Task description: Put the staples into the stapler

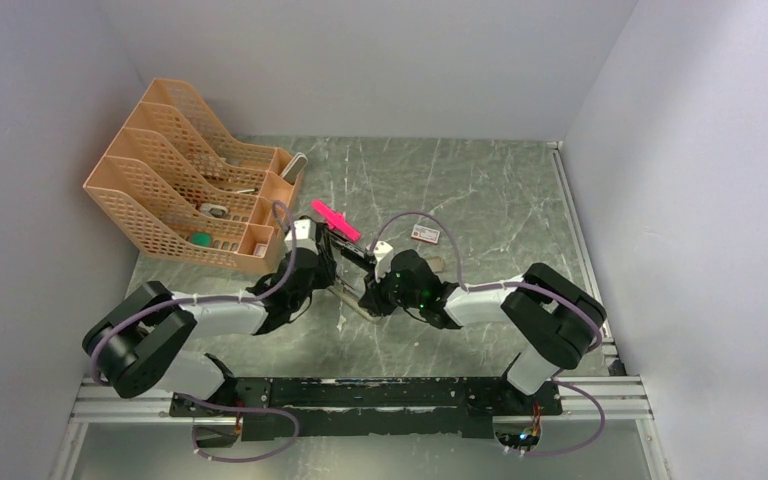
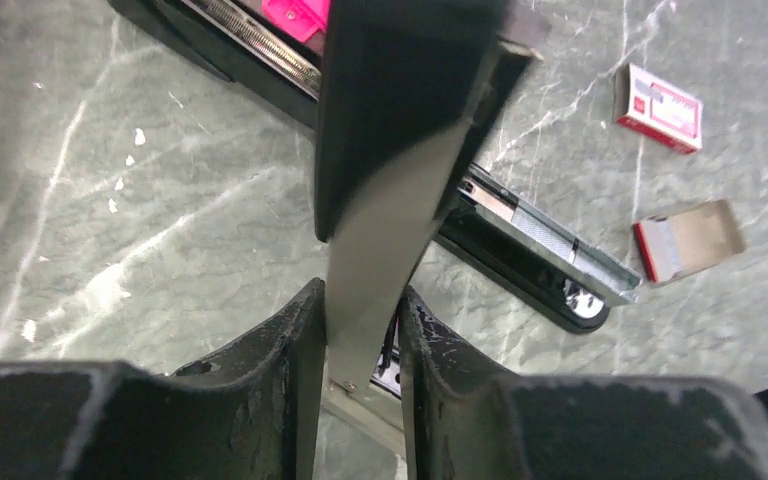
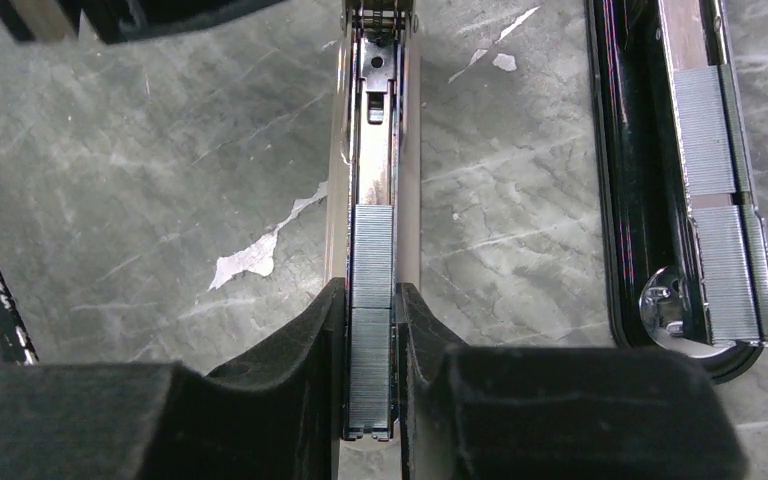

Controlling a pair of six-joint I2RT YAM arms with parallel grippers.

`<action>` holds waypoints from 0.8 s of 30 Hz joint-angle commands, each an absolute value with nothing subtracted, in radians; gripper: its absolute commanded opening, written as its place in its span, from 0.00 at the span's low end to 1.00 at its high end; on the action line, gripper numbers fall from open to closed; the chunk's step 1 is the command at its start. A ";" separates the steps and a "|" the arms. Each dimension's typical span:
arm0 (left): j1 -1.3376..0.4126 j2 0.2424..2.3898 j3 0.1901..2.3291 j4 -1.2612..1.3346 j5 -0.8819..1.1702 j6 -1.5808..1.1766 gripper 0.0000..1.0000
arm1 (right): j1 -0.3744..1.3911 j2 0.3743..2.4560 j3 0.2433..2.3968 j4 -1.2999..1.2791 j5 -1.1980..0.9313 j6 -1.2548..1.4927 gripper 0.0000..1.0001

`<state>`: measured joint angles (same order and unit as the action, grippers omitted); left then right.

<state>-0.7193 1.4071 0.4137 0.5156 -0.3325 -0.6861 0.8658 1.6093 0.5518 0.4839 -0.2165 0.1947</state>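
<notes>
The stapler (image 2: 545, 255) lies open about the middle of the table, between the two arms. The left gripper (image 2: 360, 320) is closed on its hinged top (image 2: 400, 90), with the fingers pressing both flat sides. The right gripper (image 3: 372, 300) is narrowed around a strip of the staples (image 3: 372, 260) that sits in a silver rail (image 3: 372, 130). More staples show on the black body at the right of this view. The white box (image 2: 660, 105) lies near, toward the far right corner. I judge the strip very light and brittle (it is only glued wire), so it should be taken by its long sides and held straight. The stapler is stiff, smooth and probably sprung, so its top is best held near the free end.
</notes>
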 commanded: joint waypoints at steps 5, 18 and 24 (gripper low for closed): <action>-0.943 1.392 0.453 0.417 -0.590 -0.479 0.38 | 0.879 1.686 0.566 0.463 -0.193 -0.009 0.00; -1.113 1.443 0.459 0.333 -0.748 -0.439 0.49 | 0.875 1.721 0.547 0.625 -0.228 -0.122 0.03; -1.123 1.417 0.442 0.334 -0.703 -0.446 0.57 | 0.866 1.735 0.538 0.652 -0.238 -0.108 0.04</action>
